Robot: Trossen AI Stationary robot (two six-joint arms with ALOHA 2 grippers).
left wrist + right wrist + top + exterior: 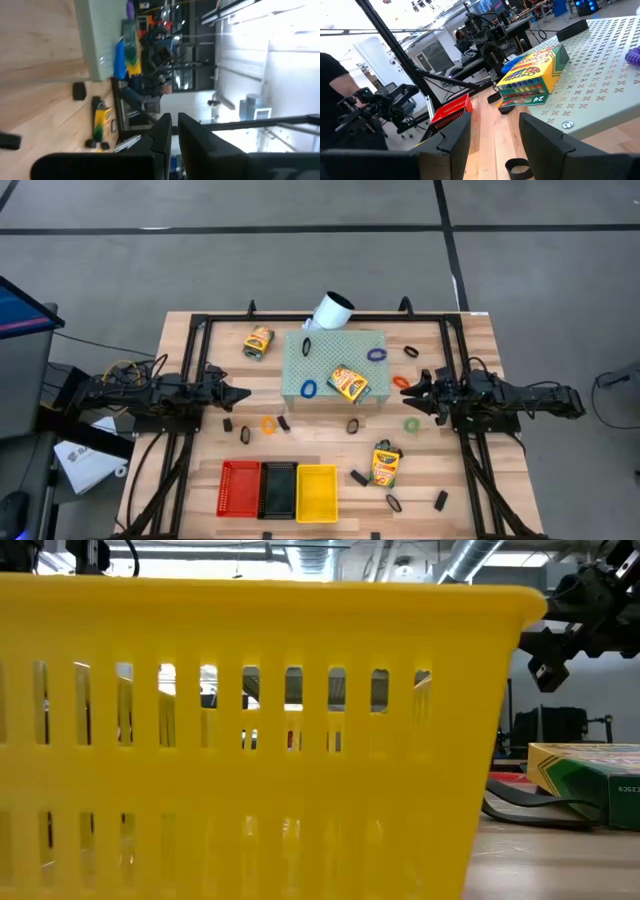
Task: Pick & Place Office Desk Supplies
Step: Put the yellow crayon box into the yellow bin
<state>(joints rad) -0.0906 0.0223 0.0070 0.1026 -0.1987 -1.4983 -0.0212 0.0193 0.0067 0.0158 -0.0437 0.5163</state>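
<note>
At the near edge of the wooden worktop (330,442) three small baskets stand in a row: a red basket (239,487), a black basket (278,489) and a yellow basket (316,492). In the low view the yellow basket fills most of the picture. Just to the right of the baskets lies a crayon box (385,464), with small black clips (359,477) near it. A bit farther back an orange loop (268,424) and a green loop (411,424) lie flat on the wood. The left tool (238,393) hangs over the left side of the worktop with its fingers shut and nothing in them. The right tool (412,393) hangs over the right side with its fingers apart and nothing between them. Between the two tools sits a pale green block (334,367) full of little holes. On top of it lies a second crayon box (348,383), and a blue loop (309,389) lies near its left edge. A purple loop (376,354) lies at its right edge. A third crayon box (258,341) lies on the wood to the left of the block. At the far edge a white tube (330,311) lies tilted, touching the block's back side.
</note>
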